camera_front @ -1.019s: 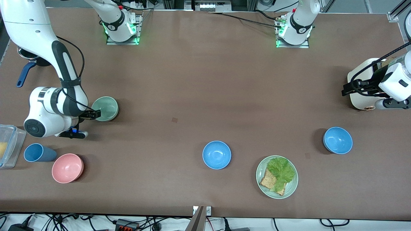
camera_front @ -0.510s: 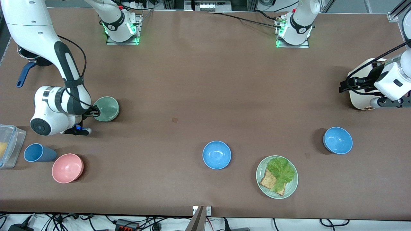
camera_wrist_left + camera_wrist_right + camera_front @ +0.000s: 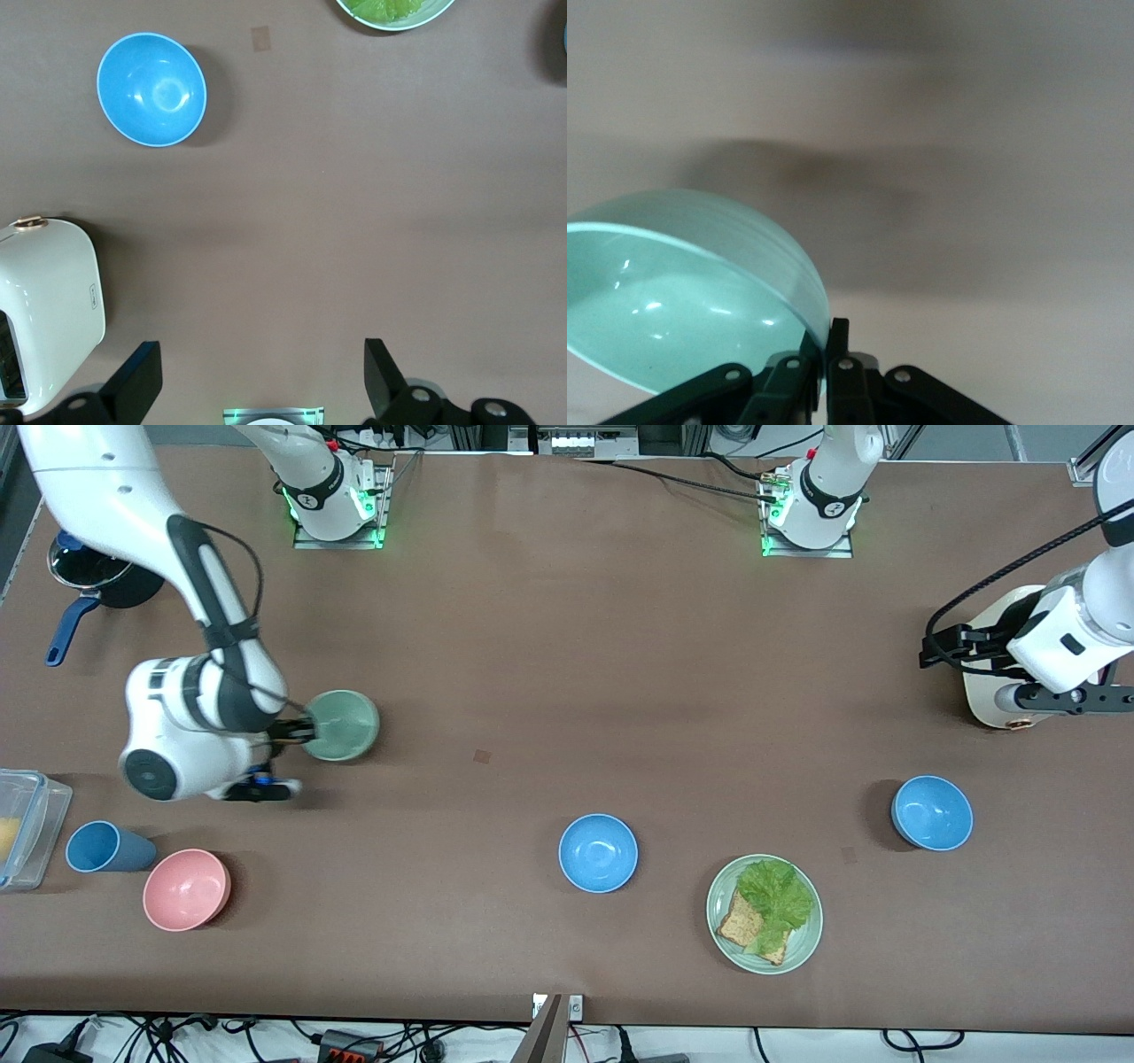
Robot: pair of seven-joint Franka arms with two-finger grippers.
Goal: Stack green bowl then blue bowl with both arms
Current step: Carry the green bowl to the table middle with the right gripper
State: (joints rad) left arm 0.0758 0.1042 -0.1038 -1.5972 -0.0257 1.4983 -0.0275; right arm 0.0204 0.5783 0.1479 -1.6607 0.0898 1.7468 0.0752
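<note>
Since the earlier frame, the right gripper (image 3: 297, 732) had carried the green bowl (image 3: 344, 725) toward the table's middle, lifted above the surface. The right arm reached low, fingers clamped on the bowl's rim. The left gripper (image 3: 939, 648) hovered beside the toaster (image 3: 988, 700), jaws apart, holding nothing. One blue bowl (image 3: 598, 852) rested nearer the front camera.

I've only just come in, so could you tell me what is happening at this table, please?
The right gripper is shut on the rim of the green bowl and holds it above the table toward the right arm's end. The left gripper is open over the white toaster at the left arm's end. Two blue bowls sit untouched, one mid-table and one nearer the left arm. Nothing is stacked yet.
</note>
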